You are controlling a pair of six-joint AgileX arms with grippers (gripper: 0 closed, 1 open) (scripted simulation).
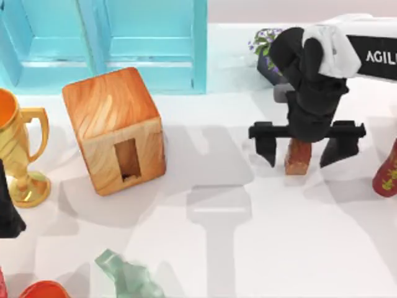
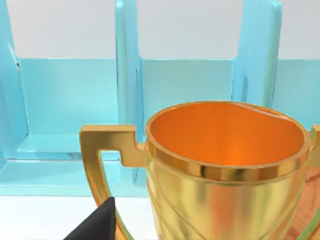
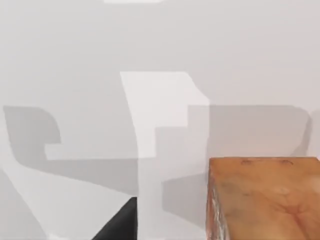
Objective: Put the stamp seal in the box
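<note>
- The white table (image 1: 248,248) is carrying everything, with grey shadows lying across it.
- The box (image 1: 115,127) is sitting left of the table's middle, its hole facing the near edge.
- The turquoise cabinet (image 1: 105,43) is standing just behind the box.
- The gold trophy (image 1: 18,149) is standing left of the box.
- The stamp seal (image 1: 298,156) is standing upright, well to the right of the box.
- The flower pot (image 1: 268,54) is sitting far right of the box, behind the seal.
- The dark red vase (image 1: 388,171) is standing farthest right of the box.
- A green glass piece (image 1: 127,276) and a red object (image 1: 43,290) are lying in front of the box, at the near edge.

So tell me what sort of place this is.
Probably a rendered tabletop test scene, not a lived-in room: a plain white table with unrelated props, a turquoise cabinet, gold trophy and wooden box.
</note>
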